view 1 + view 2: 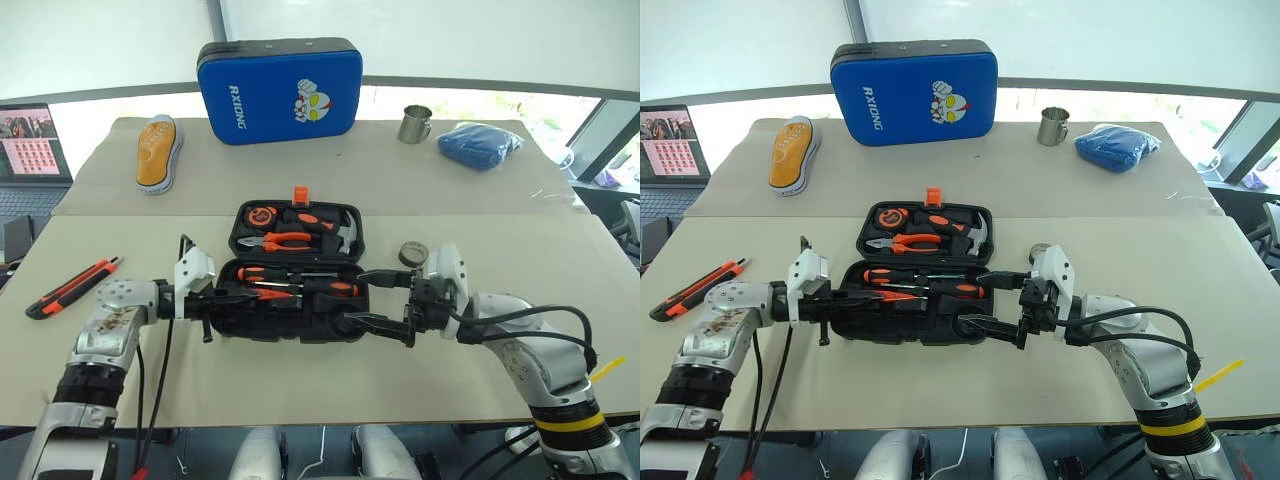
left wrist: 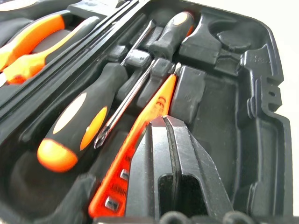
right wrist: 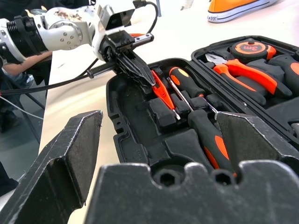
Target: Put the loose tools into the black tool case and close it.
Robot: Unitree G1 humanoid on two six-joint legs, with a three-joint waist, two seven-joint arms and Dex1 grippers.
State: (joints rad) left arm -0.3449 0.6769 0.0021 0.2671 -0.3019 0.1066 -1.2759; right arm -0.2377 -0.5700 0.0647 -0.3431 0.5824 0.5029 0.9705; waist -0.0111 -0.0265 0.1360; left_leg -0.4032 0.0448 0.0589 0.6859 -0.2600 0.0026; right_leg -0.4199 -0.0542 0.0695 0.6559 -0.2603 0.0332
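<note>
Blue case (image 1: 279, 91) behind blk tool case (image 1: 296, 272)

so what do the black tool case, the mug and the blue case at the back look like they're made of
Black tool case: matte moulded hard plastic, by the look of its shaped slots and ribs.
Mug: metal, probably steel, judging by its grey reflective sheen.
Blue case: smooth, slightly glossy printed shell with a dark edge; whether plastic or coated fabric is unclear.

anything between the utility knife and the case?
Only the left gripper and its arm; otherwise bare table between knife and case, head views.
</note>
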